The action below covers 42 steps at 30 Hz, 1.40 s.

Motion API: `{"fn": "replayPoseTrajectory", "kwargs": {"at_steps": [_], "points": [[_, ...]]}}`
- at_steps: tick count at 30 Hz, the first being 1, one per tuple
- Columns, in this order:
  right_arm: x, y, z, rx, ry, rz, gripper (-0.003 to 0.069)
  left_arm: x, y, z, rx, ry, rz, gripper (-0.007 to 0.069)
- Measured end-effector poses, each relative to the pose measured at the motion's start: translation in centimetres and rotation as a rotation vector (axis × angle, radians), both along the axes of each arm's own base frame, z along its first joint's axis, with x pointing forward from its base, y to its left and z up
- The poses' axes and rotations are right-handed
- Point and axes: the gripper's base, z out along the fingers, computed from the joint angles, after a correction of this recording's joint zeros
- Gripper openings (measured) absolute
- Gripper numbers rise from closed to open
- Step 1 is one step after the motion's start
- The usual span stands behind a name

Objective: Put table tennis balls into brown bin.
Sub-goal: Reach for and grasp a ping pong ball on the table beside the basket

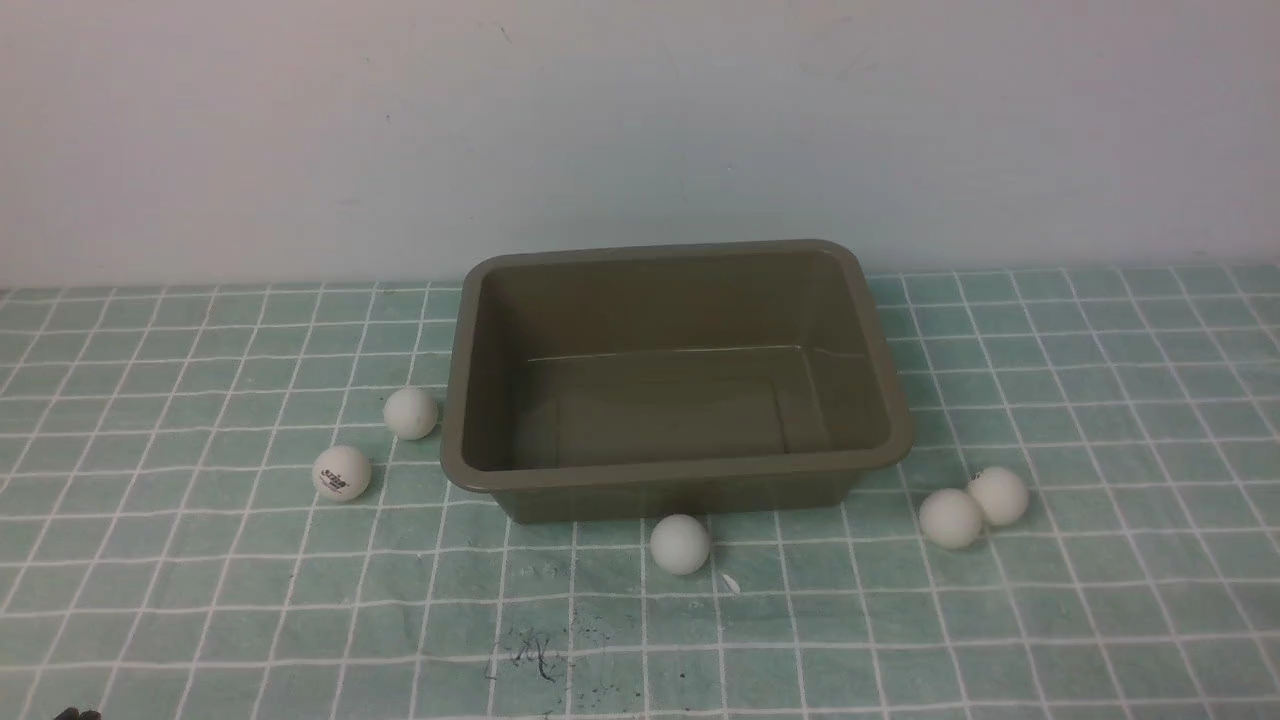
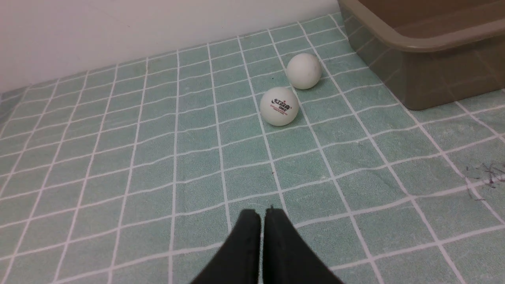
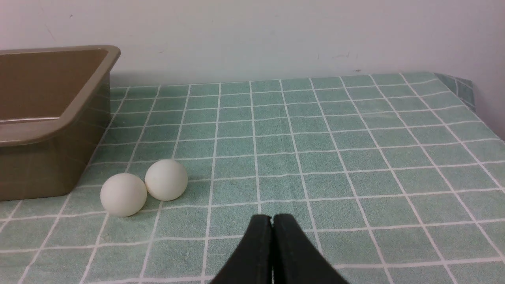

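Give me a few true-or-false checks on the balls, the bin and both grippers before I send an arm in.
1. The brown bin holds no balls. True.
2. All five table tennis balls lie on the checked cloth. True.
3. The logo ball lies to the bin's right. False: it lies on the bin's left.
4. Both grippers are open. False: the left gripper and the right gripper are shut, holding nothing.
5. A lone ball sits in front of the bin's near wall. True.

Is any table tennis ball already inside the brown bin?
No, the brown bin shows a bare floor, and all five table tennis balls lie on the cloth outside it.
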Motion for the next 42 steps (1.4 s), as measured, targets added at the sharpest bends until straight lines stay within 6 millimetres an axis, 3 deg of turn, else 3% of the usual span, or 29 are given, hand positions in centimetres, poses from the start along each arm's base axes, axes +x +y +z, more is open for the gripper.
{"fn": "replayPoseTrajectory", "kwargs": {"at_steps": [28,31,37,42], "points": [[0.0,0.0,0.0,0.0,0.0,0.0,-0.0009,0.0,0.0,0.1,0.013,-0.016,0.001,-0.0005],[0.0,0.0,0.0,0.0,0.0,0.0,-0.0009,0.2,-0.1,0.9,-0.112,-0.095,0.015,-0.0005],[0.0,0.0,0.0,0.0,0.0,0.0,-0.0009,0.4,0.0,3.1,-0.59,-0.285,0.072,-0.0005],[0.0,0.0,0.0,0.0,0.0,0.0,-0.0009,0.3,0.7,4.4,-0.789,-0.429,0.117,-0.0005]]}}
